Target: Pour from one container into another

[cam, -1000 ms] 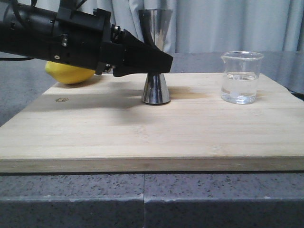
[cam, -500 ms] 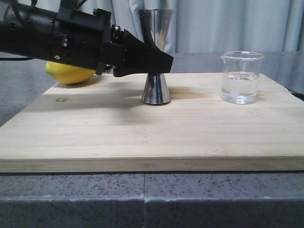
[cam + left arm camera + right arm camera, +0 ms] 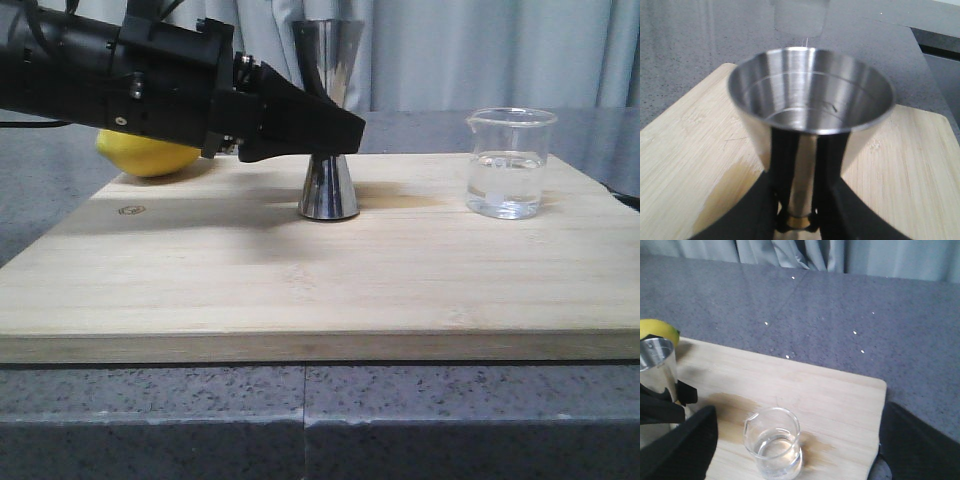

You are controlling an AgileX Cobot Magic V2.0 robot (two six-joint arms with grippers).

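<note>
Steel, polished and slick, made up the measuring cup [image 3: 328, 120], which stood upright on the wooden board [image 3: 300, 290] toward its back middle. The left claw [image 3: 335, 135] was closed around its narrow waist, the black fingers [image 3: 785, 165] pressing either side just above the gold band, as the left wrist view showed. That waist looked the best place to hold: the two cones flaring above and below would likely stop the smooth metal sliding through the grip. The cup looked rigid and fairly light, though top-heavy, so steadying it made sense.

The glass beaker [image 3: 509, 162] stood well apart to the right on the same board, partly filled with clear liquid. Glass of that kind was probably fragile and slippery, and a hard squeeze could crack it; a moderate grip across the straight wall, below the flared rim, seemed safest, with the spout turned toward the steel cup. The right claw [image 3: 790, 450] hovered off to the right of the beaker, spread wide and not touching it. A yellow lemon [image 3: 148, 155] lay behind the left arm at the board's far corner. The board rested on a speckled grey surface [image 3: 300, 420].
</note>
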